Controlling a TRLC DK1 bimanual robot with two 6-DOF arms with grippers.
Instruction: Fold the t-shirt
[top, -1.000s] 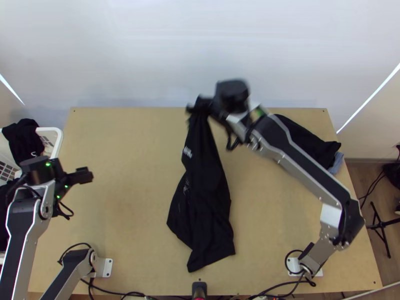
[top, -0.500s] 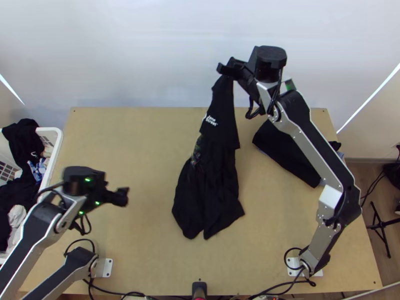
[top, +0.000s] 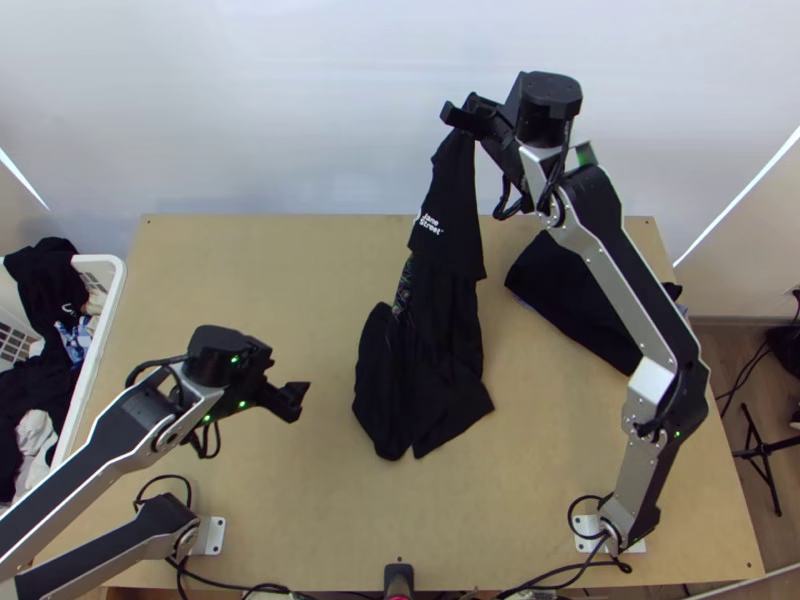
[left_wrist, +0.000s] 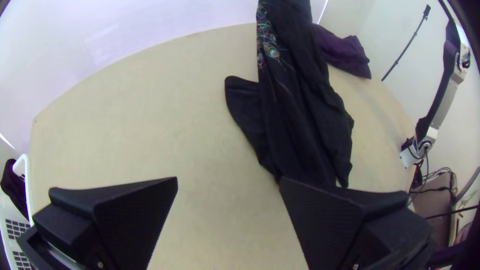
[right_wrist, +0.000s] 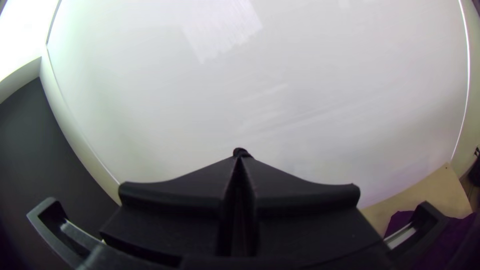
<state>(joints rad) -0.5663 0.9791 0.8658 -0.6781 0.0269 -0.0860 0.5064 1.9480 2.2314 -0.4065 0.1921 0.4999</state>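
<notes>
"While the right pincer (top: 458, 110) holds its top narrowly, how looks the black cloth t-shirt (top: 445, 345)?"

"It hangs bunched, its lower part on the light wooden table (top: 240, 280). The top view gives white letters; the left wrist view, coloured round figures."

"And room?"

"Open wood, between shirt and wide-spread left pincer (top: 290, 401)."

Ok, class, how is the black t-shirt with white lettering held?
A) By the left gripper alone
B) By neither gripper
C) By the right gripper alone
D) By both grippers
C: the t-shirt hangs from the right gripper, shut on it, while the left gripper is open and apart from it.
</notes>
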